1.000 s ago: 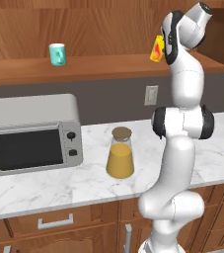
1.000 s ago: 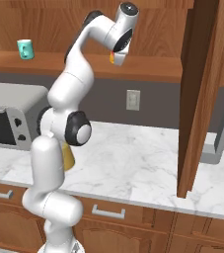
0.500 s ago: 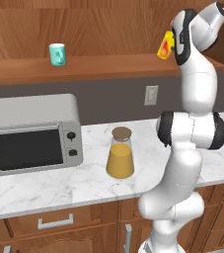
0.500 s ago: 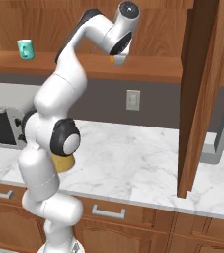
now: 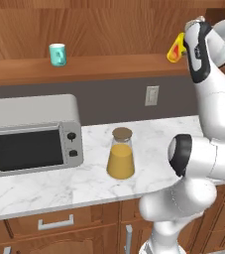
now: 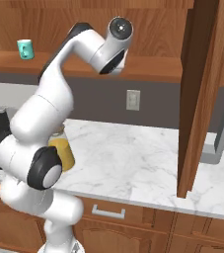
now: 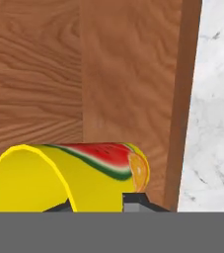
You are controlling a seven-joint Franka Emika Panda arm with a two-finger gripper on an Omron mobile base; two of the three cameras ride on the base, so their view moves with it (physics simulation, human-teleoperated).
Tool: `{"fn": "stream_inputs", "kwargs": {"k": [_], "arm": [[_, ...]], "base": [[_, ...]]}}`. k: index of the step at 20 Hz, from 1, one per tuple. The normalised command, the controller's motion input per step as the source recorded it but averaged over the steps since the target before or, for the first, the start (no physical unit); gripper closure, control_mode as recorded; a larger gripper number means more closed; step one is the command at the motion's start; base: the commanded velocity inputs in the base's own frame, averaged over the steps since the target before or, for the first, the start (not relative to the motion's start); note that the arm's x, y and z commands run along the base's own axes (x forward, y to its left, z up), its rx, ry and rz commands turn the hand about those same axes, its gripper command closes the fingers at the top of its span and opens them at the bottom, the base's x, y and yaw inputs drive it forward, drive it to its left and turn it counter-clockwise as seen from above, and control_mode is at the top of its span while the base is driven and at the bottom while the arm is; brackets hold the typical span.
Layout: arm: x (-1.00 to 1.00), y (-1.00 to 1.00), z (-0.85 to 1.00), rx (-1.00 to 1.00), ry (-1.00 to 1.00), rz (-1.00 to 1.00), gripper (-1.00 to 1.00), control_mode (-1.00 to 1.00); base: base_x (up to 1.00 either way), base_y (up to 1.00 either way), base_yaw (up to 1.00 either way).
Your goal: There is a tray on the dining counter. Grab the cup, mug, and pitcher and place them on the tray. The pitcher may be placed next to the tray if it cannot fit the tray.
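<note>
Hand view: cup (image 7: 74, 175) between claw (image 7: 96, 205) fingertips

arm: swung further right, forearm leaning more | cup (image 5: 175, 49): carried right, tilted, above shelf

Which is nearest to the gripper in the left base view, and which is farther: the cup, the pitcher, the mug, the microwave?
1. Cup: at the gripper, upper right.
2. Pitcher: on the marble counter, below and left.
3. Mug: on the wooden shelf, far left.
4. Microwave: on the counter's left end, lower left.

Yellow cup (image 7: 69, 175) with red-green watermelon mark
</note>
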Motion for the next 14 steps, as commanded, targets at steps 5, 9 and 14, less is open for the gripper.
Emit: {"fn": "stream_inputs", "kwargs": {"k": [5, 9, 14], "arm": [[-1.0, 0.0, 0.0, 0.0, 0.0, 0.0, 1.0, -1.0], [-1.0, 0.0, 0.04, 0.0, 0.1, 0.0, 1.0, -1.0], [-0.96, 0.0, 0.12, -0.01, 0.25, 0.0, 1.0, -1.0]], "base": [[0.0, 0.0, 0.0], [0.0, 0.0, 0.0], [0.0, 0.0, 0.0]]}}
